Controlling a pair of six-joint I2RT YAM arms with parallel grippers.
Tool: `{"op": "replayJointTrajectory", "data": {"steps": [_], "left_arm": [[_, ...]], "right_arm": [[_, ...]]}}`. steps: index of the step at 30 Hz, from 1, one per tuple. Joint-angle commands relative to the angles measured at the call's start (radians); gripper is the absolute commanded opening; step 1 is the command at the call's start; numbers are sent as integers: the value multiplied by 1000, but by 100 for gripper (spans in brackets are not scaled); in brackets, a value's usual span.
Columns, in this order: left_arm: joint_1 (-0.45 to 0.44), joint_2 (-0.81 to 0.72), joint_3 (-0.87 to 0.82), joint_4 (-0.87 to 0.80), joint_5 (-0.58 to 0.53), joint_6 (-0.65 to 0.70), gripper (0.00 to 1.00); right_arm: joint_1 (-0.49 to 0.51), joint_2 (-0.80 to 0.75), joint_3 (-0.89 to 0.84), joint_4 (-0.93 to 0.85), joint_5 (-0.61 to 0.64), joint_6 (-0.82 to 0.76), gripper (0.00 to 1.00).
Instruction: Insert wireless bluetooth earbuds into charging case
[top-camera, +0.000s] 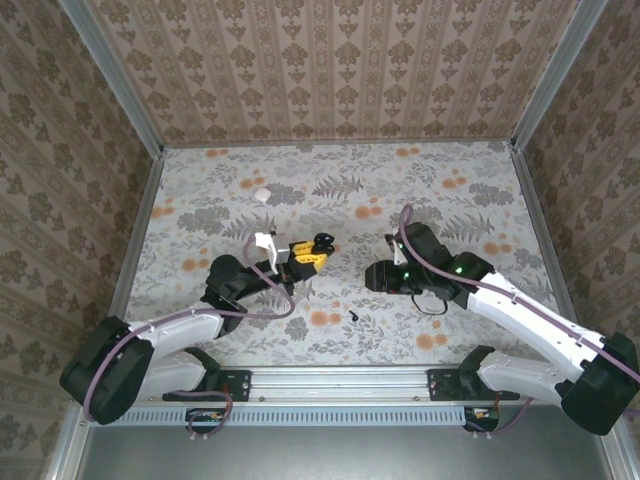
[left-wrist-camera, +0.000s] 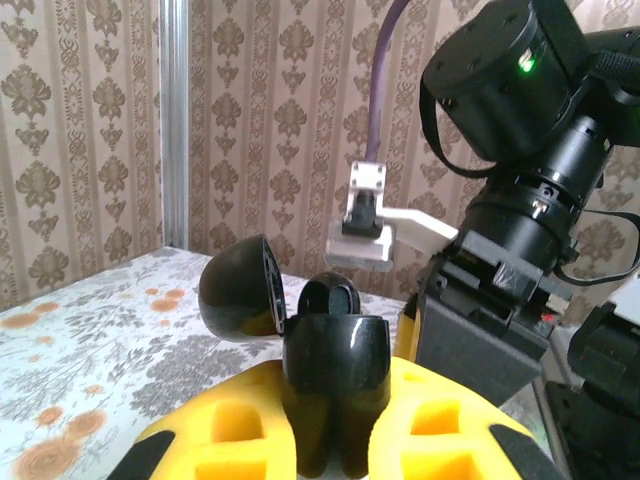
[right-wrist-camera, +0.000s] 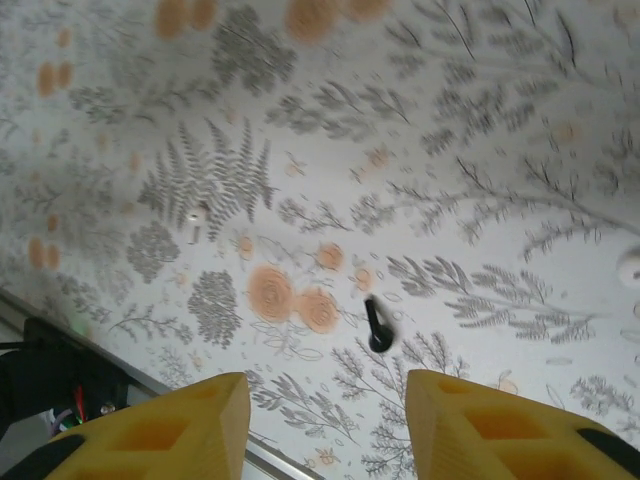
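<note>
My left gripper (top-camera: 314, 249) is shut on the charging case (left-wrist-camera: 335, 360), which is glossy black here and stands upright between the yellow fingers (left-wrist-camera: 210, 430). Its round lid (left-wrist-camera: 238, 290) hangs open to the left. One dark earbud (left-wrist-camera: 332, 297) sits in the top of the case. In the top view the case (top-camera: 322, 241) is just left of the table's middle. A second earbud (right-wrist-camera: 377, 328), black with a short stem, lies on the table (top-camera: 354, 315). My right gripper (right-wrist-camera: 325, 392) hovers above it, open, with nothing between its fingers. From above, the right gripper (top-camera: 375, 277) faces the left one.
A small white object (top-camera: 262, 194) lies on the floral tabletop behind the left arm. A tiny pale speck (right-wrist-camera: 192, 213) sits on the cloth. The right arm's black wrist (left-wrist-camera: 520, 150) stands close to the held case. Patterned walls (top-camera: 330, 70) enclose the table.
</note>
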Motion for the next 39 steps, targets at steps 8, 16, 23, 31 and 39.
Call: {"op": "replayJointTrajectory", "data": {"steps": [8,16,23,31,39], "left_arm": [[-7,-161,-45,-147,-64,122,0],[-10,-230,-65,-225,-81,121,0],[-14,-267,-80,-265,-103,134,0],[-16,-253,-77,-265,-114,142,0],[-18,-242,-72,-261,-103,137,0]], "right_arm": [[172,218,-88,199,8,143,38],[247,403,-71,280,32,172,26],[262,440,-29,227,83,128,18],[307,474,-18,218,107,138,15],[310,510,0,170,161,126,14]]}}
